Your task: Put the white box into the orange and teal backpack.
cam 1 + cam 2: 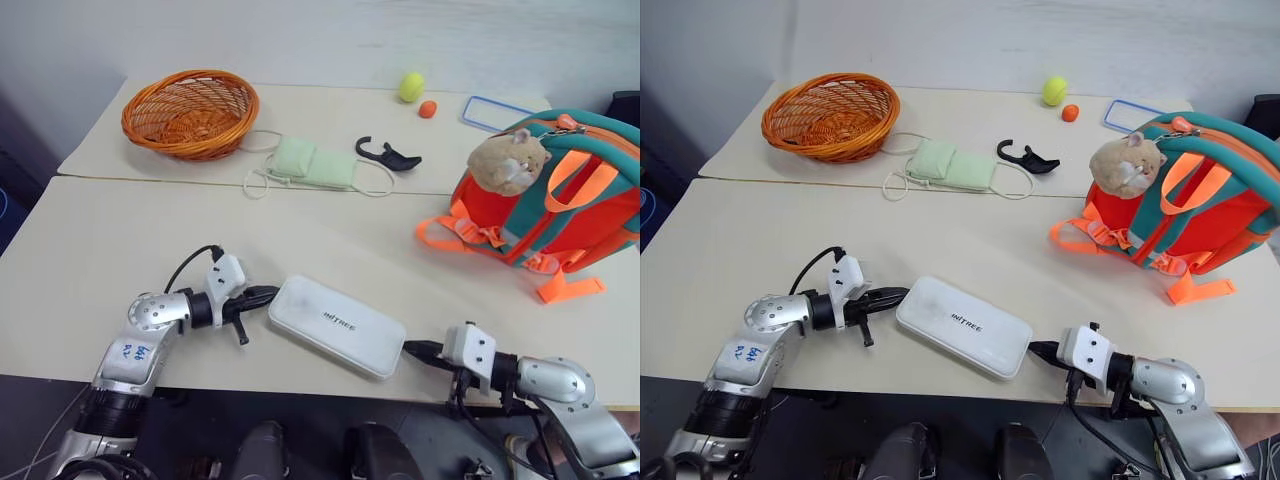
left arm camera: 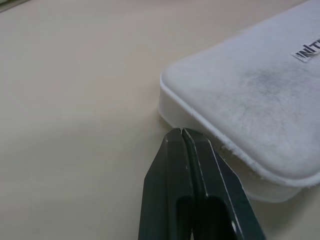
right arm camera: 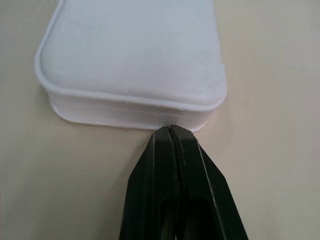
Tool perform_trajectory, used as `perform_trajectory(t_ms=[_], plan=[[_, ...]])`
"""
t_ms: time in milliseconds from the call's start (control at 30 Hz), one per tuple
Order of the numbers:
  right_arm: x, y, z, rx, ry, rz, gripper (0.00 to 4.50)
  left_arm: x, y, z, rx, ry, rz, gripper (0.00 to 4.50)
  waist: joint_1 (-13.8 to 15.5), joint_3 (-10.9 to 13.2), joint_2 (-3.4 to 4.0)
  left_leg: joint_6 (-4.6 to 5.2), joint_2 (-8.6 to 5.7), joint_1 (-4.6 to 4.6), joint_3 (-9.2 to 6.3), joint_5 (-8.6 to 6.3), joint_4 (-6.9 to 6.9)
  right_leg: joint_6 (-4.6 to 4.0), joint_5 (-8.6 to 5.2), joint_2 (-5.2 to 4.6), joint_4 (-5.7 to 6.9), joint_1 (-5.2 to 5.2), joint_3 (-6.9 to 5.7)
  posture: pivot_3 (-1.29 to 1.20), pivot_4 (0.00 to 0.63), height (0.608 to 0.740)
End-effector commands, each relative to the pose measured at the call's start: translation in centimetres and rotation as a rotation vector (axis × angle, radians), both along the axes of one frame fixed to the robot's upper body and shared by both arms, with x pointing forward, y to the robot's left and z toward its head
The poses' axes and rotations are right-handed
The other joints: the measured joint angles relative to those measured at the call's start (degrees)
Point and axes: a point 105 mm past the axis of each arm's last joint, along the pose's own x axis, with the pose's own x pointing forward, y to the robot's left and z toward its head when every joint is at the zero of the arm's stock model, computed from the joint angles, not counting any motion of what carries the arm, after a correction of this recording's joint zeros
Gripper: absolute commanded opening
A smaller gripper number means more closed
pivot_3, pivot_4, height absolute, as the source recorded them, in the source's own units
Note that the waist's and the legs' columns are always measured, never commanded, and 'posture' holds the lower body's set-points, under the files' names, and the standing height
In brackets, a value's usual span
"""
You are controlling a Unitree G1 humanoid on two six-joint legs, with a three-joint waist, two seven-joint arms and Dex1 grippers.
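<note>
Lying flat on the near part of the tabletop (image 1: 120, 250), the white box (image 1: 337, 325) sat slantwise between the two arms, its small dark lettering facing up. It looked like a rigid moulded plastic case: stiff, smooth, probably light, and likely slippery along its rounded corners. A thin flange ran round its top edge. Too broad for one pincer to span across its face, it seemed best handled by squeezing its two short ends together, or by nipping the lip at an end.

The left pincer (image 1: 270, 293) had its black fingers pressed together with no gap and nothing between them, tip touching or just short of the box's left end by a corner. The right pincer (image 1: 410, 348) was likewise fully closed and empty, its tip meeting the opposite short end at the rim. So the box was bracketed end to end, not gripped.

The orange and teal backpack (image 1: 590, 215) stood well apart at the far right, leaning, a plush hamster (image 1: 508, 160) on top.
</note>
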Motion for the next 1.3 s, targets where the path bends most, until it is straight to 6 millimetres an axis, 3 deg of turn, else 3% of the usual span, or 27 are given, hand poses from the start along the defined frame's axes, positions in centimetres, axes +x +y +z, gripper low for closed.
perform_trajectory(t_ms=[33,233,433,533,700,767,967,1133,1300], plan=[[1.1,0.0,1.3,0.010,-0.059,0.015,0.00,-1.8,-0.6,0.4,-0.010,0.012,-0.047,0.03,0.0,0.0,0.02,0.00,0.02,0.00,0.00,0.00,0.00,0.00,0.00,0.01,0.00,0.00,0.00,0.00,0.150,0.740],[2.6,-1.0,1.6,-0.013,-0.080,0.007,0.00,-4.0,0.3,-0.1,-0.014,0.058,-0.011,0.03,-0.2,0.0,0.02,0.01,0.01,0.00,0.00,-0.01,0.00,0.00,0.00,-0.02,-0.03,0.01,0.01,0.00,0.150,0.740],[3.7,-3.2,1.1,-0.096,-0.090,-0.050,0.00,-4.1,2.5,0.6,-0.075,0.111,0.092,0.03,0.1,0.0,0.02,0.03,0.00,-0.01,-0.02,-0.03,0.02,0.00,0.00,-0.04,-0.03,0.03,0.00,0.00,0.150,0.740],[3.4,-4.4,1.7,-0.108,-0.081,-0.051,0.00,-4.2,5.9,1.8,-0.190,0.257,0.180,0.64,0.0,0.0,0.03,0.03,0.01,0.00,-0.03,-0.03,0.01,0.00,0.00,-0.04,-0.03,0.02,-0.01,0.00,0.150,0.740],[2.4,-4.0,2.2,-0.085,-0.020,0.015,0.00,-4.6,7.6,1.4,-0.349,0.678,0.234,2.10,0.2,0.0,0.04,0.03,0.01,0.03,-0.06,-0.03,0.02,0.00,0.00,-0.05,-0.03,0.07,-0.03,0.00,0.150,0.740],[0.9,-2.8,2.1,-0.049,0.071,0.106,0.00,-5.3,7.0,1.6,-0.336,0.808,0.176,2.67,0.1,0.0,0.04,0.04,0.00,0.01,-0.08,-0.03,0.01,0.00,0.00,-0.05,-0.03,0.07,-0.03,0.00,0.150,0.740],[0.3,-1.3,2.1,-0.041,0.119,0.144,0.00,-2.0,5.1,2.1,-0.446,1.053,0.212,4.48,0.3,0.0,0.04,0.05,-0.05,-0.01,-0.12,-0.04,0.12,0.00,0.00,-0.05,0.04,0.08,-0.02,0.00,0.150,0.740],[0.5,-1.6,1.4,-0.078,0.120,0.128,0.00,-1.1,3.6,1.4,-0.401,1.157,0.211,4.48,0.0,0.0,0.03,-0.02,-0.05,-0.05,-0.04,-0.04,0.08,0.00,0.00,0.01,0.09,-0.04,0.03,0.00,0.150,0.740],[0.9,-1.6,0.7,-0.084,0.118,0.118,0.00,0.1,0.7,1.6,-0.400,1.179,0.135,4.48,0.6,0.0,0.03,-0.01,-0.07,-0.05,-0.07,-0.02,0.22,0.00,-0.01,-0.01,0.11,0.00,0.01,0.00,0.150,0.740]])
